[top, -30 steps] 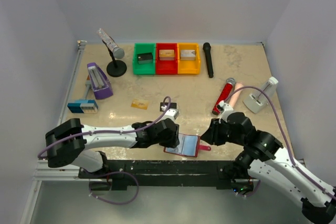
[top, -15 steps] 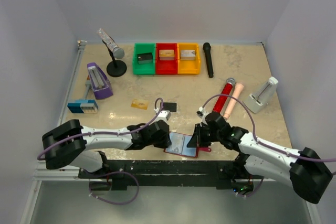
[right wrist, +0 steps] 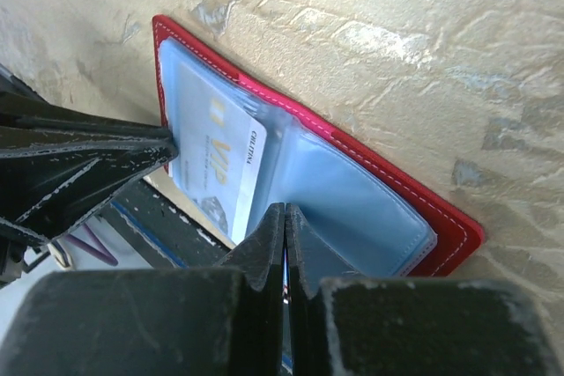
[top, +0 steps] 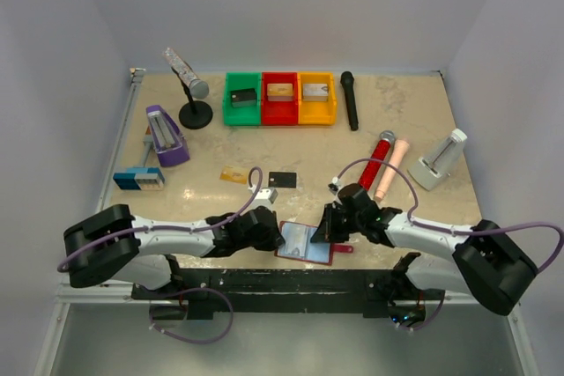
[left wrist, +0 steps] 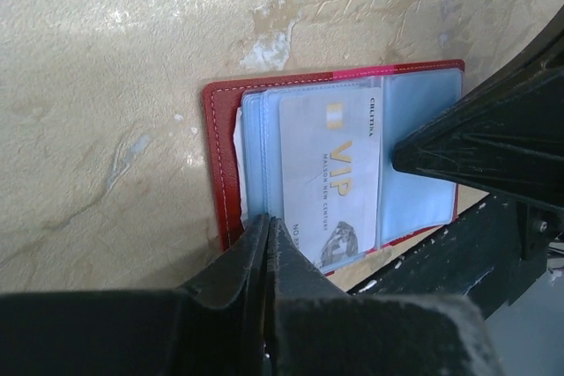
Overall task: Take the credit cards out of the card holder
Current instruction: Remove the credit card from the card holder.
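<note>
My left gripper [left wrist: 266, 226] has its jaws pressed together, tips at the edge of the open holder [left wrist: 216, 165] by the silver card's [left wrist: 330, 182] corner. My right gripper [right wrist: 284, 213], jaws also together, rests its tip on the blue pocket [right wrist: 352, 209] just beside that card. The holder lies at the table's [top: 388, 103] near edge, with the gold card [top: 233, 174] and black card [top: 282, 179] already out. With closed jaws I can only push, so the card may stay stuck or the holder may slide off.

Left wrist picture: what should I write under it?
Open red card holder with a silver VIP card among its blue pockets, shut left jaws at its edge.
</note>
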{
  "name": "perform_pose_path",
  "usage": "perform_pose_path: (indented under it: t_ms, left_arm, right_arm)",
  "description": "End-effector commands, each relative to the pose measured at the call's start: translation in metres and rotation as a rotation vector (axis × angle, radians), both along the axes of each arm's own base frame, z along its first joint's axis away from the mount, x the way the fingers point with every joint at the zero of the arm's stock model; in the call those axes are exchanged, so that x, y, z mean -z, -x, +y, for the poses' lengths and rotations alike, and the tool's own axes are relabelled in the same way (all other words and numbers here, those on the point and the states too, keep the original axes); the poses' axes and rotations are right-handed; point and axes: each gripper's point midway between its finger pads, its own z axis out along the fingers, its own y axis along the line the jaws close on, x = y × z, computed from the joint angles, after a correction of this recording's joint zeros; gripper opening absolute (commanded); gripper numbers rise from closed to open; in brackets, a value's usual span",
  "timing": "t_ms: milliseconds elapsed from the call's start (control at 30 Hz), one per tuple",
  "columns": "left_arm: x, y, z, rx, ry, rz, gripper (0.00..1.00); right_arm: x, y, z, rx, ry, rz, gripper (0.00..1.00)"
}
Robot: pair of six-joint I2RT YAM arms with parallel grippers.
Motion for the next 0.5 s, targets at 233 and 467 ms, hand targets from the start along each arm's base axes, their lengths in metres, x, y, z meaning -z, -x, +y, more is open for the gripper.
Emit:
perform_pose_path:
  t_ms: [233, 467]
  left_arm:
    - [0.008, 0.006, 0.026, -0.076, 0.025, 0.014, 0.0]
    - [-0.02, -0.006, 0.046, -0.142, 0.054, -0.084, 0.09]
  right_arm:
    - [0.0, -0.018, 0.002, 0.035, -0.001, -0.043, 0.0]
    - [-0.036, -0.023, -0.005, 0.024, -0.005, -0.149, 0.32]
